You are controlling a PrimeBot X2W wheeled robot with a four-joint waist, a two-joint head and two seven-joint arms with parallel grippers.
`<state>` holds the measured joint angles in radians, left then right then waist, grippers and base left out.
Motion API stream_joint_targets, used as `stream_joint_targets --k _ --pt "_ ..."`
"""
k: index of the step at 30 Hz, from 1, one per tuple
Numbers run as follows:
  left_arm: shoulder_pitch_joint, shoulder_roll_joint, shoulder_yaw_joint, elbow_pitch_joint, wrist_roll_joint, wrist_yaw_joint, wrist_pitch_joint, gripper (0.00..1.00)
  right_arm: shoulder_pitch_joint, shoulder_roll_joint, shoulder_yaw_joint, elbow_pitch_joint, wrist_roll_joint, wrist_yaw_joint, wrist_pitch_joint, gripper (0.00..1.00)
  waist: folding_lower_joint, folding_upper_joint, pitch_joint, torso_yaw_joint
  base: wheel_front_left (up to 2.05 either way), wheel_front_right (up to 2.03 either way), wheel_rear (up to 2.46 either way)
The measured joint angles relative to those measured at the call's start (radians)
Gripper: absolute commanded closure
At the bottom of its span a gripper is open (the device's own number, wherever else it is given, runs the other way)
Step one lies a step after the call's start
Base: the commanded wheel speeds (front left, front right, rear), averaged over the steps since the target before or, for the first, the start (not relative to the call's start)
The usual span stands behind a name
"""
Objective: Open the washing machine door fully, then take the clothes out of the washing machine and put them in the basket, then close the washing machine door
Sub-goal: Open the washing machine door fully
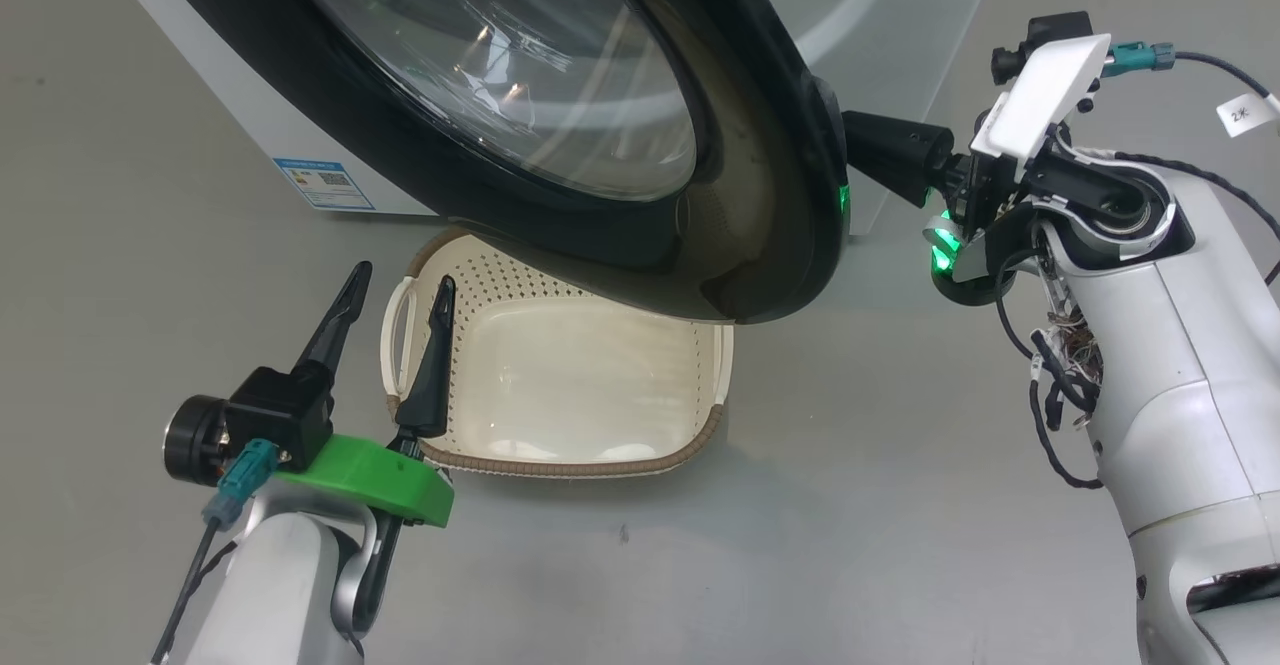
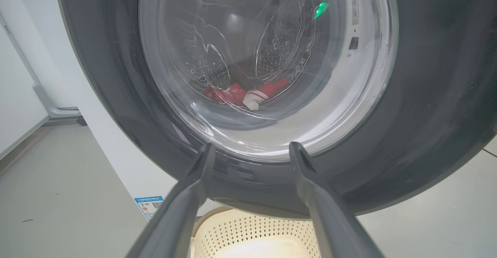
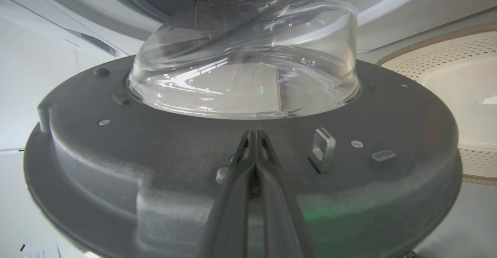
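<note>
STEP: opening, judged part-swung | washing machine door (image 1: 760, 195) ajar, overhanging the basket (image 1: 560, 465) | right gripper (image 3: 254, 134) clenched on nothing, tips against door's inner face beside latch hook (image 3: 322, 149) | left gripper (image 1: 403, 278) spread, empty, below door's outer face | clothes (image 2: 233, 93) behind door glass, inside washing machine (image 1: 900, 95) | NEXT: push door outward to full swing; fingertips may slip
</note>
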<state>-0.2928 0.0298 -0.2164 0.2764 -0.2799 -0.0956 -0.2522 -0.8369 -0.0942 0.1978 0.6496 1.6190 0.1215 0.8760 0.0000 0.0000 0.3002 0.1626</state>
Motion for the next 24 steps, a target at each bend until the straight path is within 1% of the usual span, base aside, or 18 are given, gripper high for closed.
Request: stream_joint_targets --k 2,15,24 --pt "0.008 0.0 0.004 0.001 0.0 0.007 0.0 0.0 0.021 0.004 0.005 -0.016 0.002 0.0 0.0 1.0 0.0 0.0 -0.008 0.0 0.0 0.0 0.0" --pt "0.043 0.001 0.006 0.003 0.0 0.011 0.0 0.0 0.16 0.019 0.029 -0.132 0.044 0.0 0.003 1.0 0.0 0.0 -0.053 0.003 0.0 0.0 0.0" --pt "0.069 0.001 0.002 0.006 0.0 0.02 0.0 0.0 0.251 0.024 0.044 -0.212 0.059 0.0 -0.021 1.0 0.0 0.0 -0.079 0.02 0.0 0.0 0.0"
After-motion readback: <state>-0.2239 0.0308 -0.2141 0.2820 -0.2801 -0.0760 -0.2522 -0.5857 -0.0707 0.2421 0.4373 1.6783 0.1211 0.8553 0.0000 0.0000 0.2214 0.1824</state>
